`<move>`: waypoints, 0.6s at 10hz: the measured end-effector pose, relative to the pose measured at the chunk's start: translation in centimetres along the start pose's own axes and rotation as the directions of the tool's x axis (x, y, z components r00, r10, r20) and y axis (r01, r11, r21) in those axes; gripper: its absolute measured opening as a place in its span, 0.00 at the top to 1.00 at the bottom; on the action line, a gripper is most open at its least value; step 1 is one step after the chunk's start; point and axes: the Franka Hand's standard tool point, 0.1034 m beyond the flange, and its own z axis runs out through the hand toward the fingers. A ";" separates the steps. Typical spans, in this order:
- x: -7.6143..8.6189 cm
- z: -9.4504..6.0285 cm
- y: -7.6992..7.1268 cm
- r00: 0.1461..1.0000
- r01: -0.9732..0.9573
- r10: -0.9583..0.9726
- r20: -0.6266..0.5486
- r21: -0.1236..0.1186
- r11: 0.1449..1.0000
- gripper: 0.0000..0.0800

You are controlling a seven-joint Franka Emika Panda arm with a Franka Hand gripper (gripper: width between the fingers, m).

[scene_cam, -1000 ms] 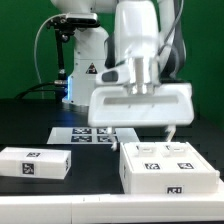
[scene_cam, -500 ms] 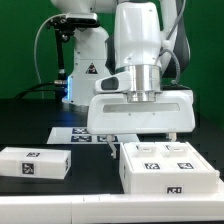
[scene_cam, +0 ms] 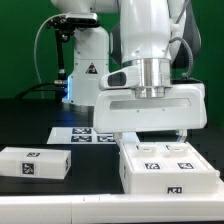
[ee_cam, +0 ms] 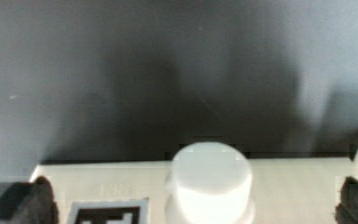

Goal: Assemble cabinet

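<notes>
Exterior view: fingers (scene_cam: 181,134) spread wide, empty, low behind cabinet box (scene_cam: 168,166).
Desk (scene_cam: 30,125): cabinet block (scene_cam: 35,163) at the exterior view's left.

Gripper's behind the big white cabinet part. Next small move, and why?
Probably a short, straight descent: the gripper is open and empty, and in the exterior view its fingers are partway down behind the far edge of the large cabinet part, apparently not yet touching it.
</notes>
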 end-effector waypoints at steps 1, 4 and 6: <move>0.0 0.0 0.0 1.000 0.000 0.000 0.000 0.000 1.000 0.01; -0.7 0.7 -0.3 1.000 0.005 -0.005 0.011 0.000 1.000 0.01; -1.0 0.9 -0.7 1.000 0.013 -0.013 0.016 0.001 1.000 0.01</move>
